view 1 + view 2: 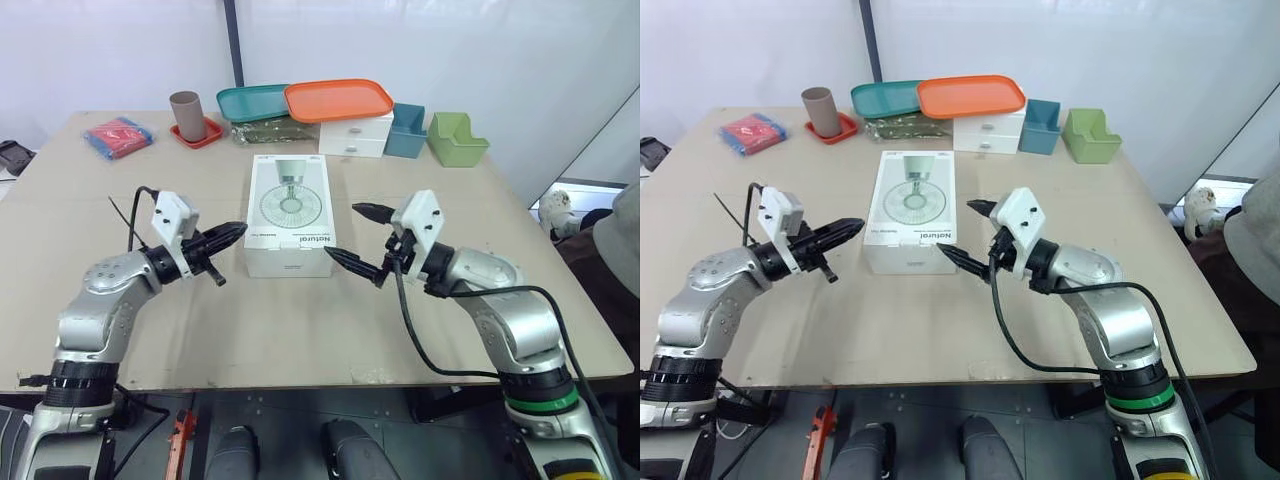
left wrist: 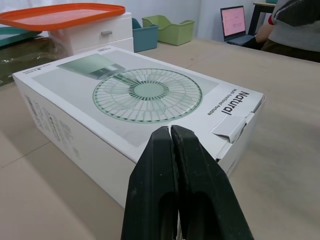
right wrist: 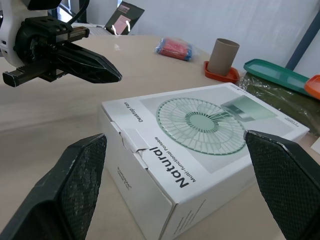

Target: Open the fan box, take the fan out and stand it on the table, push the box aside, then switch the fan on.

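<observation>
Far left of the bench (image 1: 300, 330) there's a red packet (image 1: 118, 136). Nearer the front, the left hand (image 1: 236, 231) hangs just beside the fan box (image 1: 290, 212), off its left side near the front corner. Its two fingers are pressed together with nothing between them, and it isn't touching the box. The box lies flat in the middle of the bench, fan picture facing up, flaps shut. The right hand (image 1: 357, 235) sits just off the box's front right corner with its fingers spread wide apart and nothing in them. Along the back there's a brown cup (image 1: 185, 112), a teal tray (image 1: 250, 100), an orange tray (image 1: 338, 99) on a white drawer unit (image 1: 355, 135), then a blue bin (image 1: 405, 132) and a green bin (image 1: 457, 138).
</observation>
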Controlling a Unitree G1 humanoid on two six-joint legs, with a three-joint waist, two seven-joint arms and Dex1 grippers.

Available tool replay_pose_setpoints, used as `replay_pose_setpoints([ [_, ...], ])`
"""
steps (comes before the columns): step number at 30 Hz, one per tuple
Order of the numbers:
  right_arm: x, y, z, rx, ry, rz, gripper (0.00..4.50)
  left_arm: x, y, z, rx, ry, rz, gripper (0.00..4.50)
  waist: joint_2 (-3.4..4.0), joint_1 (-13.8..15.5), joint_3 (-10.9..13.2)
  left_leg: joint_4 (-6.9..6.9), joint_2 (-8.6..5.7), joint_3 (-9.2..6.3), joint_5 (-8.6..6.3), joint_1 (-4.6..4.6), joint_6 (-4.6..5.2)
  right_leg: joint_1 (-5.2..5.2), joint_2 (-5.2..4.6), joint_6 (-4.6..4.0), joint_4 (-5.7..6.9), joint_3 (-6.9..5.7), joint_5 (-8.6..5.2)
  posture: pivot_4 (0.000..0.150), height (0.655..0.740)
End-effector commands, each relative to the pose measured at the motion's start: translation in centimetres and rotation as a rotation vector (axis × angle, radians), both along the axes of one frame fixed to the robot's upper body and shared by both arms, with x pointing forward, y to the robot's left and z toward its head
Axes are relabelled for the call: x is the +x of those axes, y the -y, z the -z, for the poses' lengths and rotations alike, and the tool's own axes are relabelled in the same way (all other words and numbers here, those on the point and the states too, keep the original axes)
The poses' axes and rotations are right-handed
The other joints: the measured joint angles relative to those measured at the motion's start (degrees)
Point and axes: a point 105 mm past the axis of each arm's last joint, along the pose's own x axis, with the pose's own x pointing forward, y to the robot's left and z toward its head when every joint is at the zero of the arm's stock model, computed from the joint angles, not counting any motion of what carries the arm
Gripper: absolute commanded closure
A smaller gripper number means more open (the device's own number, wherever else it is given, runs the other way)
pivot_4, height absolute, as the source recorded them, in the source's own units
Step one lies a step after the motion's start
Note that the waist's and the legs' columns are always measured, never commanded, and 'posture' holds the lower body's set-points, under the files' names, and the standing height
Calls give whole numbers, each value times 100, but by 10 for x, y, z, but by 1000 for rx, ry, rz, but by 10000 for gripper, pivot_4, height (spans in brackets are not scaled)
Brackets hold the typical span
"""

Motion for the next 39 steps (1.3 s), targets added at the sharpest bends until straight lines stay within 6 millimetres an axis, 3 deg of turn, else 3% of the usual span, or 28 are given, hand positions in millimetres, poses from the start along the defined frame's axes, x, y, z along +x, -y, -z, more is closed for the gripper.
replay_pose_setpoints([
  [1, 0, -9, -5, -9, 47, -13, 0, 10, 0, -4, 30, 28, -4, 43590, 0, 2, 0, 0, 0, 0, 0, 0, 0, 0, 0, 0, 0, 0, 0, 1500, 7400],
  [6, -2, -24, 2, -30, 48, -44, 0, 17, 0, 9, 91, 0, 22, 43590, 0, -6, 0, -2, 0, -1, 0, -2, 0, -6, 1, -1, 1, 0, 1, 1500, 7400],
  [13, 18, -42, 13, -175, 92, 5, 0, 24, -2, 18, 151, -16, 28, 43590, 0, 0, 0, 7, -1, -2, 2, -1, 1, -2, 1, -4, 3, -3, 6, 1500, 7400],
  [23, 40, -48, 14, -211, 114, 54, 0, 24, 1, 32, 235, -27, 66, 43590, -1, 0, -1, 13, -1, -3, 4, 2, 3, 7, 0, 4, 5, -3, 12, 1500, 7400],
  [39, 43, -54, 15, -215, 106, 32, 0, 21, 3, 35, 225, -17, 65, 43590, 0, 0, -2, 11, -1, -4, 5, 25, 5, 34, 0, -3, 5, -4, 6, 1500, 7400],
])
